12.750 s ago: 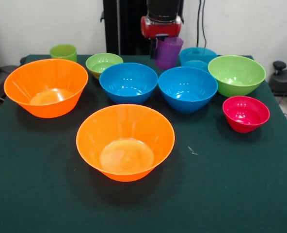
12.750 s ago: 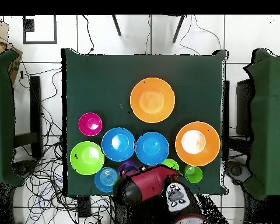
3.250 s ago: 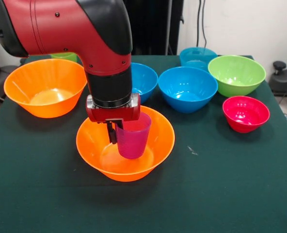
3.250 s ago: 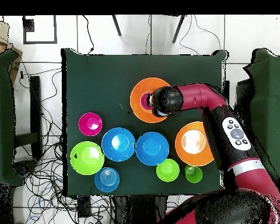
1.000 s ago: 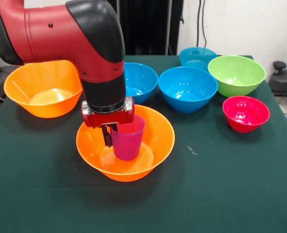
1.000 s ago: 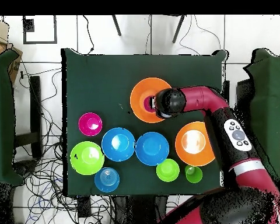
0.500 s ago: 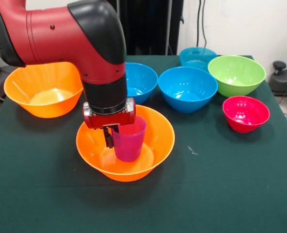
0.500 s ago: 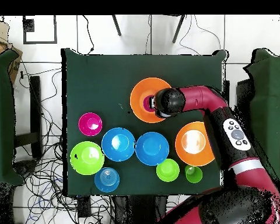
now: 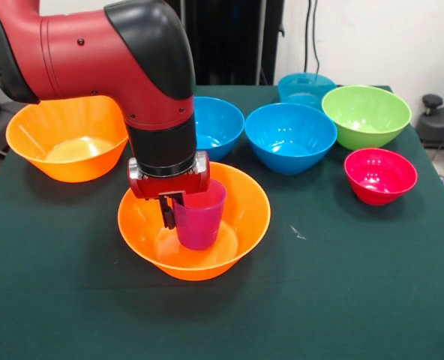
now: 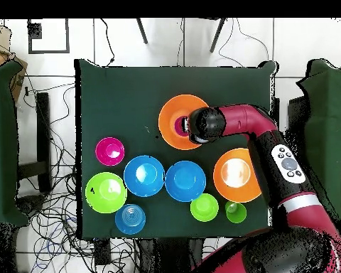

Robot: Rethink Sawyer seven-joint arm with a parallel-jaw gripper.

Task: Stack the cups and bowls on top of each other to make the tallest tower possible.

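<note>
Purple cup [image 9: 199,214] in fingers [image 9: 166,212], front view only

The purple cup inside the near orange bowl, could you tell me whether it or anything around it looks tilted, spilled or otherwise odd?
Nothing stands out. The purple cup sits upright inside the orange bowl, mouth up, with the gripper closed on its rim. The other bowls stand upright on the table, and nothing looks spilled or damaged.

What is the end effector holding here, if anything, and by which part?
The end effector holds the purple-magenta cup by its rim and upper wall, on the side toward the arm. The cup is upright inside the near orange bowl.
</note>
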